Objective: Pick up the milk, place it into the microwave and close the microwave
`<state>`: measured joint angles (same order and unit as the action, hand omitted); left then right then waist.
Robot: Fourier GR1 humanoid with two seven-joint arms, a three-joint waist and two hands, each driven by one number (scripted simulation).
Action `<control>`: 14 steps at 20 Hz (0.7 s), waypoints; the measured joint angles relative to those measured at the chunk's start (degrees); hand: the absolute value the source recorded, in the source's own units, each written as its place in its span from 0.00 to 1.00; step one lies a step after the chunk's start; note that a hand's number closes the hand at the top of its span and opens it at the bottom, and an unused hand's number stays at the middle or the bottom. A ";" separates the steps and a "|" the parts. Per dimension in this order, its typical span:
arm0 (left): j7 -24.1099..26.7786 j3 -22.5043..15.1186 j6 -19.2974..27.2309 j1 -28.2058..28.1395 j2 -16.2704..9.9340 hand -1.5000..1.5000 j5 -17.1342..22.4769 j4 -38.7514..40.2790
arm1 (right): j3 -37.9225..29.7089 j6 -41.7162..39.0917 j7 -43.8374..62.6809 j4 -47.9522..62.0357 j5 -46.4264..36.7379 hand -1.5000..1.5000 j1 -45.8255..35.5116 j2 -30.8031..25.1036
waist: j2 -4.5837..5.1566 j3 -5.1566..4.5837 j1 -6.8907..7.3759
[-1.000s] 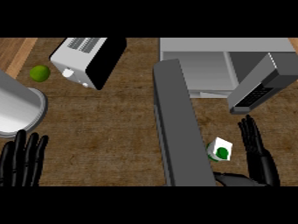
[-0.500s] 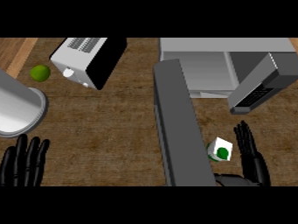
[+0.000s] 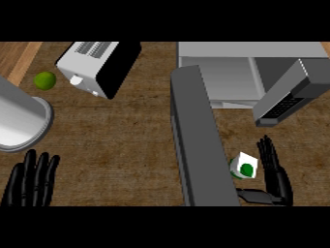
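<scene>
In the head view, the right hand [image 3: 275, 169] stands edge-on at the lower right, fingers straight and spread narrow, pointing away from the robot, just beside the milk [image 3: 245, 166]. The milk carton sits on the counter [image 3: 125, 140] between that hand and the open microwave door [image 3: 200, 140], its long axis hard to judge from above. The microwave [image 3: 246, 72] lies beyond. The left hand [image 3: 32, 179] rests open at the lower left.

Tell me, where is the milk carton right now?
In the head view the milk carton stands on the counter at lower right, between the open microwave door and the robot's right hand.
</scene>
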<state>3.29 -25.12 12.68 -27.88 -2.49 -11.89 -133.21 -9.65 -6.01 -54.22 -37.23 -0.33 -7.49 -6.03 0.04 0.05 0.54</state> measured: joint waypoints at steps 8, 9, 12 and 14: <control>-1.90 0.80 0.05 0.92 -0.92 0.00 1.10 -1.82 | 2.22 2.65 -6.54 7.29 -5.53 1.00 -3.49 -0.79 | -0.30 -0.98 -0.03; -1.26 0.59 0.05 0.77 -0.92 0.00 1.17 -1.41 | 2.17 2.71 -7.00 7.55 -5.57 1.00 -3.77 -0.69 | -0.31 -1.04 -0.07; 0.33 1.32 -0.18 0.08 -1.30 0.00 2.25 -0.43 | 2.63 0.97 -7.15 7.29 -4.92 1.00 -4.07 -0.56 | -0.29 -0.78 -0.06; 0.20 0.75 -0.03 -0.56 -1.35 0.00 2.12 -1.34 | 3.55 -0.05 -7.12 6.47 -4.77 1.00 -3.96 -0.21 | -0.28 -0.53 0.00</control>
<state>3.49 -24.37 12.65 -28.44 -3.84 -9.78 -134.54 -6.10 -6.06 -61.34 -30.76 -5.11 -11.44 -6.24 -0.24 -0.49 0.54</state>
